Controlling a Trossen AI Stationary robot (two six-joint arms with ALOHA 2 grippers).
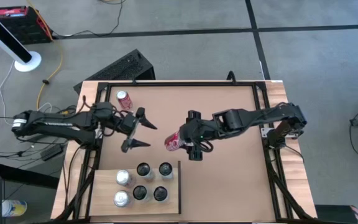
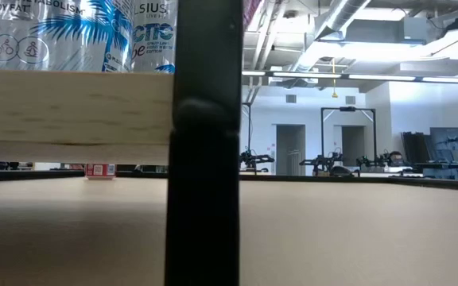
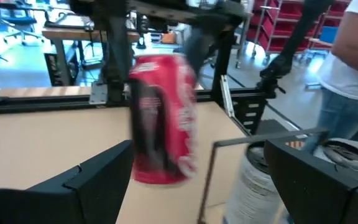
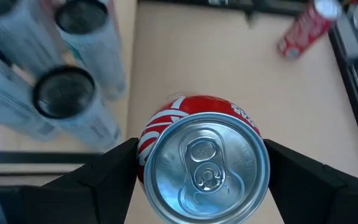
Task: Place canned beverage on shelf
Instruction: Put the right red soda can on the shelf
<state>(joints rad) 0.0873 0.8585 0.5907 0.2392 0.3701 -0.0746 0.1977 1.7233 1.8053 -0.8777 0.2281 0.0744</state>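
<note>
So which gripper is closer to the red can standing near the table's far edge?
Left. The left gripper, open, hangs just beside that standing red can. The right gripper is farther toward mid-table, shut on another red can.

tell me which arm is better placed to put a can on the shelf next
Right. The right gripper is shut on a red can over the table near the shelf. The left gripper is open and empty; the other red can stands behind it.
</note>
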